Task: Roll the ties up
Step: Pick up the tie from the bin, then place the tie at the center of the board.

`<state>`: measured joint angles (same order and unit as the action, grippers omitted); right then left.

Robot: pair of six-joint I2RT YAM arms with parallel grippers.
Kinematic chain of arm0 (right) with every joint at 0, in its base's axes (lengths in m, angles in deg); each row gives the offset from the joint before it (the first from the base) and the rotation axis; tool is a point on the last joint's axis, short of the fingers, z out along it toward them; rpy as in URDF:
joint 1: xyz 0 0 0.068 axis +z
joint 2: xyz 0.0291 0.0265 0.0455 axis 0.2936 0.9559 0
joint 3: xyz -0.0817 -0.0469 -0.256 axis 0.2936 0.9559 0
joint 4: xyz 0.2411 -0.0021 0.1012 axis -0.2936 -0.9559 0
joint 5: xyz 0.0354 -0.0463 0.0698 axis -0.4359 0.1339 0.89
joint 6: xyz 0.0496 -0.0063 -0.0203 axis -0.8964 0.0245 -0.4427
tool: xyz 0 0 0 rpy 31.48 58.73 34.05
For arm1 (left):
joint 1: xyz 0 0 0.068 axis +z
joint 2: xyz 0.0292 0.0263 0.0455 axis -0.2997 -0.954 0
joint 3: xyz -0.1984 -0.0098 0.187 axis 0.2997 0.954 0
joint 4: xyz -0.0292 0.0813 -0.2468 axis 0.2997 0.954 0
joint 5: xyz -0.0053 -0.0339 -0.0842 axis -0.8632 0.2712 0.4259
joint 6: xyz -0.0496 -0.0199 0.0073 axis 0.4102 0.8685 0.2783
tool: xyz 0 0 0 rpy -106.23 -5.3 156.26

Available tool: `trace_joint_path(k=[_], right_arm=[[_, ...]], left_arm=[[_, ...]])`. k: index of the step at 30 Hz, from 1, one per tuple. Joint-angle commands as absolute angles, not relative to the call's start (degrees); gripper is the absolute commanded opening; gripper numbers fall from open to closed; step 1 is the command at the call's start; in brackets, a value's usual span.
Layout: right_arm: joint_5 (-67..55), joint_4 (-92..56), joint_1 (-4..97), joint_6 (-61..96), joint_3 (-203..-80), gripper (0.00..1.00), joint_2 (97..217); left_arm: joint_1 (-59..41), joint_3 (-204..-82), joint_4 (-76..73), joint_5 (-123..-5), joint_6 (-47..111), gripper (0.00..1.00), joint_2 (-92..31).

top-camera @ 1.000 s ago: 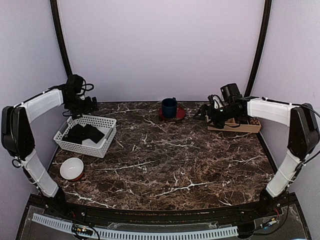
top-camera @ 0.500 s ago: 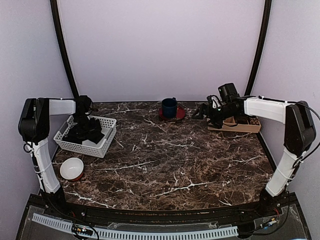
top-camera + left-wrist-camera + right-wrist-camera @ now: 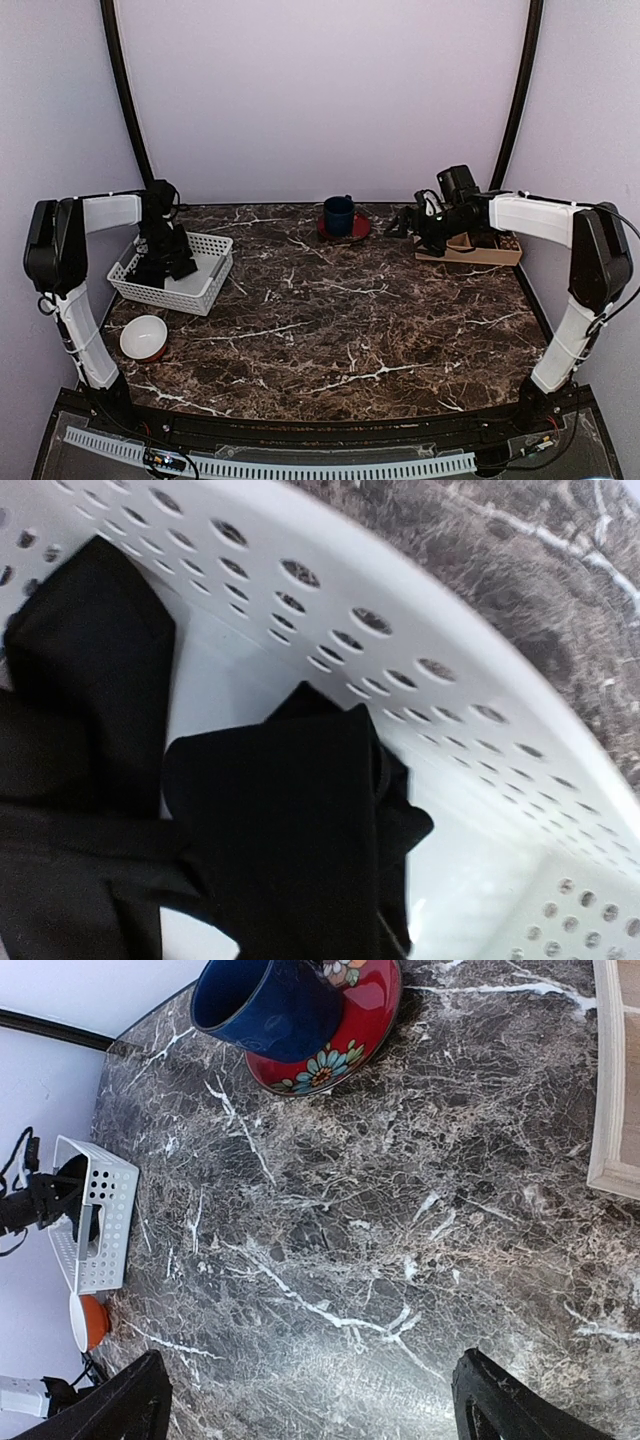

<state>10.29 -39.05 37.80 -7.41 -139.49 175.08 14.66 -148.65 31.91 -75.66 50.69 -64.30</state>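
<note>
We see a dark marble table veined with white. At its far left stands a white perforated basket. Nearer to us, close to the table's left edge, sits a small bowl, white inside and orange-red outside, apart from the basket. At the far middle a blue mug sits on a red saucer; in the right wrist view we make out painted flowers on the saucer's rim. At the far right lies a shallow pale wooden tray. A pale lilac wall rises behind the table.
</note>
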Motion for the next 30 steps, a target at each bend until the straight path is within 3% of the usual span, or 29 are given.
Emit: trace_joint_path(k=[1, 3, 12, 19, 30], right_arm=[[10.84, -37.75, 37.84, -7.05, -138.44, 0.98, 171.27], [11.9, -36.02, 37.63, -7.72, -136.94, 0.98, 169.97], [15.9, -31.69, 36.63, -8.77, -133.82, 0.97, 166.31], [16.35, -31.64, 36.33, -8.54, -129.86, 0.97, 161.98], [14.91, -33.63, 35.39, -8.36, -122.32, 0.97, 153.82]], left_arm=[[14.51, -146.88, 33.23, -74.61, 48.53, 0.07, -50.97], [14.42, -146.99, 33.61, -72.39, 47.33, 0.0, -47.87], [8.4, -154.66, 35.33, -53.67, 40.89, 0.0, -40.42], [-7.03, -159.37, 30.29, -38.65, 41.02, 0.0, -41.39], [-30.26, -161.15, 11.7, -30.21, 43.06, 0.04, -54.14]])
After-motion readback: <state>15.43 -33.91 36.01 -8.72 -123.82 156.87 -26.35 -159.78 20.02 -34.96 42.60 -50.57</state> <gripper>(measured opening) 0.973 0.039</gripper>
